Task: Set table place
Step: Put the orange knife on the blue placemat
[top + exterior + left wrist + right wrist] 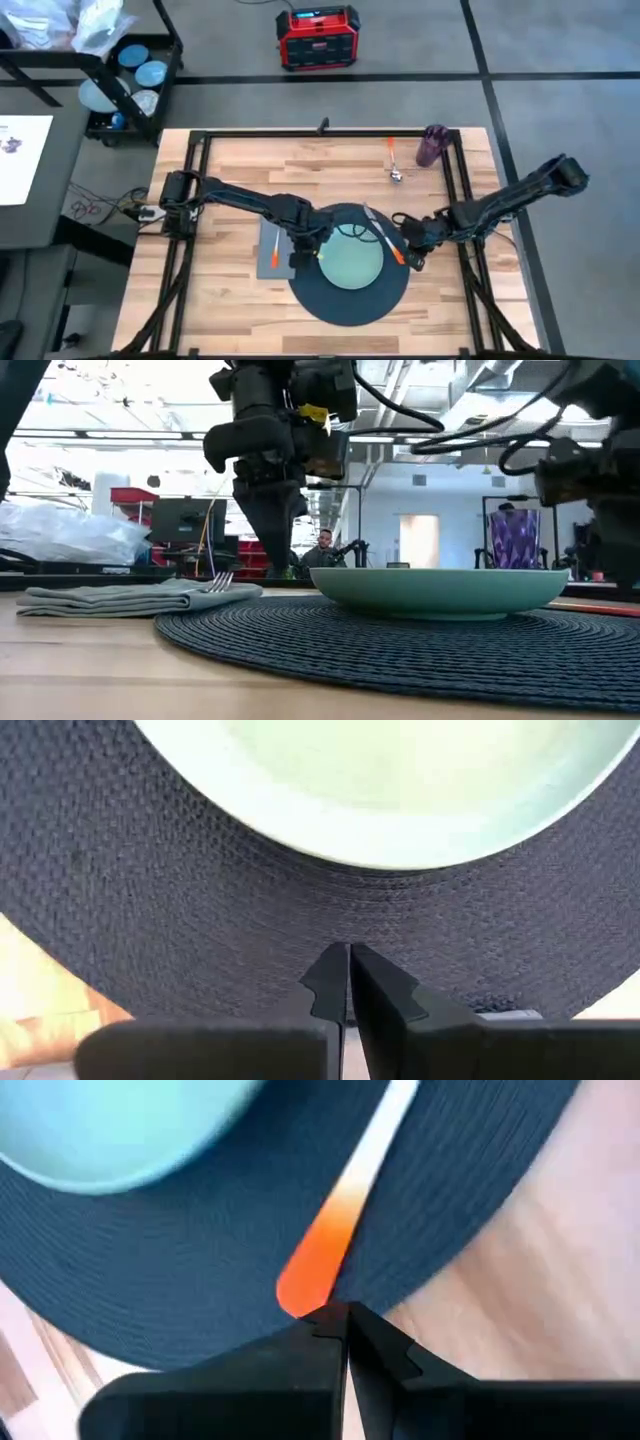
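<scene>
The dark round mat (350, 300) lies mid-table and bears the pale green plate (350, 260). A grey napkin (272, 250) lies at the mat's left, with fork tines (220, 580) resting on it. An orange-handled knife (330, 1250) lies flat on the mat, right of the plate. My left gripper (347, 970) hovers shut over the mat's left rim, between napkin and plate. My right gripper (343, 1320) is shut, low at the knife handle's free end. A purple cup (432, 145) and another orange-handled utensil (393, 160) sit at the far right. My right gripper's shut fingertips (325, 1325) stand right at the free end of the knife's orange handle (300, 1295), coming from the table's right side and slanting down. Whether they touch it I cannot tell. The knife lies flat on the mat.
A black frame rail (200, 180) borders the wooden table top. A black cart with blue plates (135, 70) and a red box (317, 35) stand on the floor beyond the far edge. Bare wood shows along the table's near side and its left part.
</scene>
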{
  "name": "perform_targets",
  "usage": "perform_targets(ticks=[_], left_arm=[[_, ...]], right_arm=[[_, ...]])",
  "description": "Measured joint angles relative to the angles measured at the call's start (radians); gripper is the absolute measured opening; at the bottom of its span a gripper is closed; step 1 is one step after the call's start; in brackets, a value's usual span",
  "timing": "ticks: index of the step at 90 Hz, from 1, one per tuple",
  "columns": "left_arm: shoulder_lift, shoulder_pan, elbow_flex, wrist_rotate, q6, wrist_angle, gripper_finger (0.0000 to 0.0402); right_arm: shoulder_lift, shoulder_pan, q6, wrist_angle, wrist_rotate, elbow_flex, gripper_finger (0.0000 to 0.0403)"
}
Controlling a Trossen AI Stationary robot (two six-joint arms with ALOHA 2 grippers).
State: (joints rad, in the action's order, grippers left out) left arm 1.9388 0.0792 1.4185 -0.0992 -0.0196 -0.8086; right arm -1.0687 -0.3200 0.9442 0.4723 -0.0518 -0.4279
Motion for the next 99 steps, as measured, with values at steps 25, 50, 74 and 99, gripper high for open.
perform_targets(ticks=[25,50,74,99], left_arm=[[0.000,0.001,0.000,0.000,0.030,0.010,0.0000],[0.000,0.001,0.000,0.006,0.003,0.014,0.0000],[0.000,0.014,0.000,0.021,0.000,0.014,0.0000],[0.000,0.013,0.000,0.031,0.022,0.014,0.0000]], right_arm=[[0.000,-0.002,0.020,-0.096,0.000,0.041,0.0000],[0.000,-0.006,0.010,-0.098,-0.003,0.041,0.0000],[0.000,-0.019,0.032,-0.035,-0.007,0.041,0.0000],[0.000,-0.019,0.032,-0.078,-0.007,0.041,0.0000]])
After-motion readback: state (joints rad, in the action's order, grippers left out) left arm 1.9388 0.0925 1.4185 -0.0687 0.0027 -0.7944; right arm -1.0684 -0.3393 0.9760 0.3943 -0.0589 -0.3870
